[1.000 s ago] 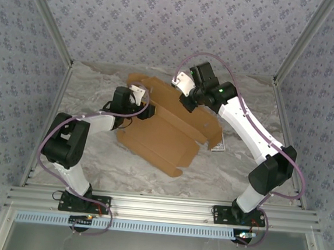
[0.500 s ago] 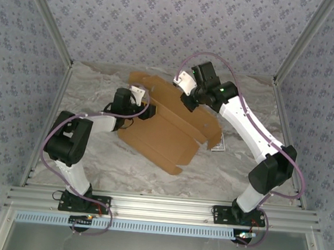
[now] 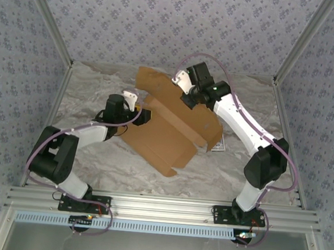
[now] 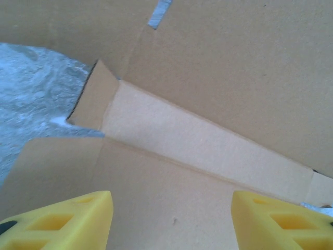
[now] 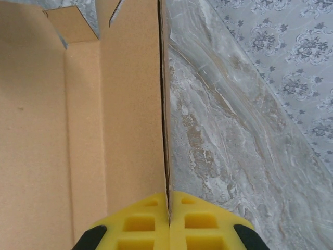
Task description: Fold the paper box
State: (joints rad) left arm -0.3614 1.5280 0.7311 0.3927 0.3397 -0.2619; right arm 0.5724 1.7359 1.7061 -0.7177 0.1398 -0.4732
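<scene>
The right gripper (image 5: 169, 211) pinches a raised edge of the paper box (image 3: 175, 131); the left gripper (image 4: 171, 213) hovers over the cardboard, jaws apart and empty.

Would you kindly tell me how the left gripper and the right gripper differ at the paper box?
The left gripper has its yellow fingers spread apart; the right gripper has its fingers pressed together. The left gripper grips nothing, with the paper box lying beyond its fingers, while the right gripper pinches the edge of a raised panel. Both have yellow fingers and face the box.
</scene>
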